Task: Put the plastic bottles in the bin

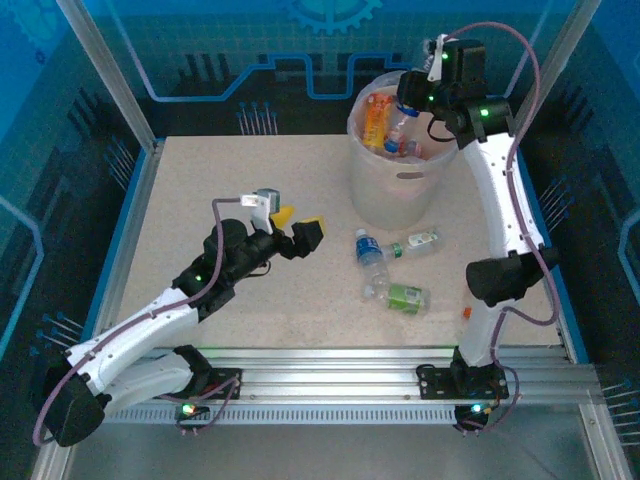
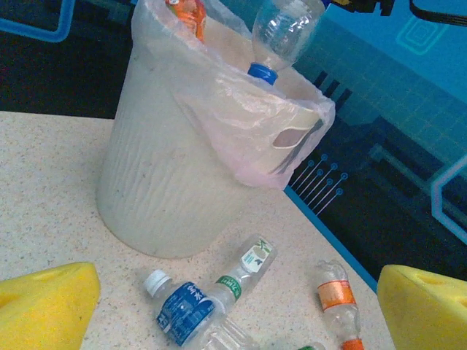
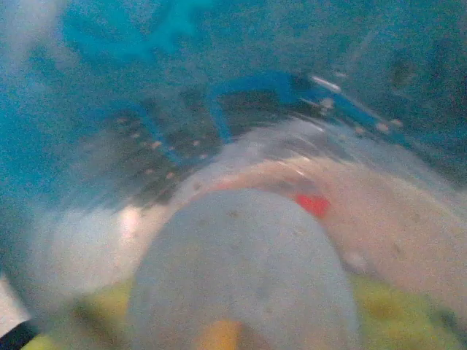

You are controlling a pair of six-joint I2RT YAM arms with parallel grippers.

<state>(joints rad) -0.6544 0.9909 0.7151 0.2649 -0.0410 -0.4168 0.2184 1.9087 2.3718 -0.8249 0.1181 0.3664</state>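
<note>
The bin (image 1: 392, 190), an off-white bucket with a clear bag liner, stands at the back of the table. My right gripper (image 1: 410, 103) hangs over its rim, shut on a clear plastic bottle (image 2: 283, 29) that points its blue cap (image 2: 260, 71) down into the bin (image 2: 160, 182). The right wrist view is blurred, and this bottle's round base (image 3: 241, 270) is close to the lens. Inside the bin lies an orange bottle (image 1: 375, 118). My left gripper (image 1: 298, 222) is open over the table, left of the loose bottles.
Several bottles lie in front of the bin: a blue-labelled one (image 2: 182, 310), a green-and-white one (image 2: 246, 272), an orange-labelled one (image 2: 337, 297) and a green-labelled one (image 1: 402, 295). A blue rail (image 1: 545, 235) borders the table on the right.
</note>
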